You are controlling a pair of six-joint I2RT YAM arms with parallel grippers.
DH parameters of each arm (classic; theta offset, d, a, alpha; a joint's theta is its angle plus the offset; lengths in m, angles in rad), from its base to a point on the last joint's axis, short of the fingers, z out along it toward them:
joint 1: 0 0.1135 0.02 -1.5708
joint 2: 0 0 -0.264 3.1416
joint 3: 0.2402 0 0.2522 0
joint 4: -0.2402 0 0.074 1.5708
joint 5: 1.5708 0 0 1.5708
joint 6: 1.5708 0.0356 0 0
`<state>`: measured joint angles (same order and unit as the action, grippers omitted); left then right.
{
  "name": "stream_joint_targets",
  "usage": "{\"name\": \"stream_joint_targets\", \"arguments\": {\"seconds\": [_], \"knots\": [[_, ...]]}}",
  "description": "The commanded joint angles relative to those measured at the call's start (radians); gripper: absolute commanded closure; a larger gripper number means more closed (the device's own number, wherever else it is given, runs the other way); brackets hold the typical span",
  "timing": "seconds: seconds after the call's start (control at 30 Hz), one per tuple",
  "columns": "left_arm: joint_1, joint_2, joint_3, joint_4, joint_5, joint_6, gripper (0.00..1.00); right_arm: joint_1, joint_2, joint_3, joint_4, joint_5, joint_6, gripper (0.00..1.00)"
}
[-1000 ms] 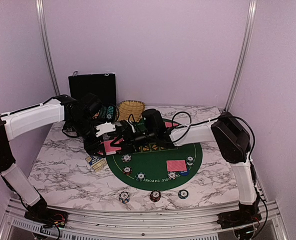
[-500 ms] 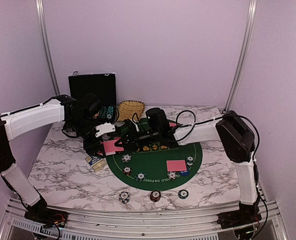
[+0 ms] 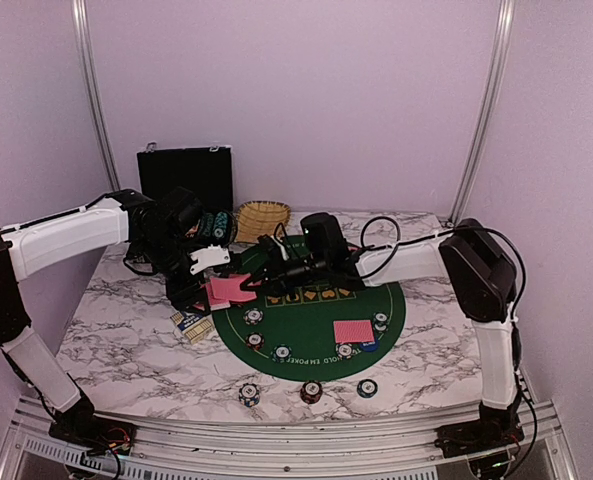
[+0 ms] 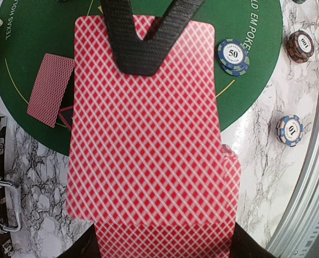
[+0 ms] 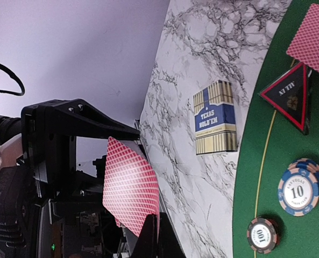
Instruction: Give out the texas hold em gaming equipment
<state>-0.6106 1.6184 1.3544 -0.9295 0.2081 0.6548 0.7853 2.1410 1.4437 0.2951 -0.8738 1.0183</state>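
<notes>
The left gripper (image 3: 208,290) is clamped on a deck of red-backed playing cards (image 4: 164,242), held in the air over the marble worktop (image 3: 126,345) just off the left rim of the green poker mat (image 3: 386,305). The right gripper (image 4: 140,56) is pinched together on one short edge of the top card (image 4: 146,145), which sticks out past the deck. Two face-down cards lie on the mat's right side. Three chips (image 3: 311,392) sit along the worktop's near edge.
</notes>
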Motion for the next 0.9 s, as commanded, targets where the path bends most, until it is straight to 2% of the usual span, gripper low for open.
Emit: {"name": "stream_joint_targets", "arguments": {"seconds": [0.0,0.4,0.87], "knots": [[0.002,-0.034,-0.006,-0.014,0.006,0.006,1.0,-0.043,-0.039,-0.015,-0.035,0.003,-0.03,1.0],[0.002,-0.038,-0.006,-0.017,0.002,0.008,1.0,-0.107,0.049,0.047,-0.035,0.001,-0.025,1.0],[0.002,-0.035,-0.003,-0.022,0.006,0.005,1.0,-0.114,0.323,0.366,-0.108,0.081,-0.037,1.0]]}}
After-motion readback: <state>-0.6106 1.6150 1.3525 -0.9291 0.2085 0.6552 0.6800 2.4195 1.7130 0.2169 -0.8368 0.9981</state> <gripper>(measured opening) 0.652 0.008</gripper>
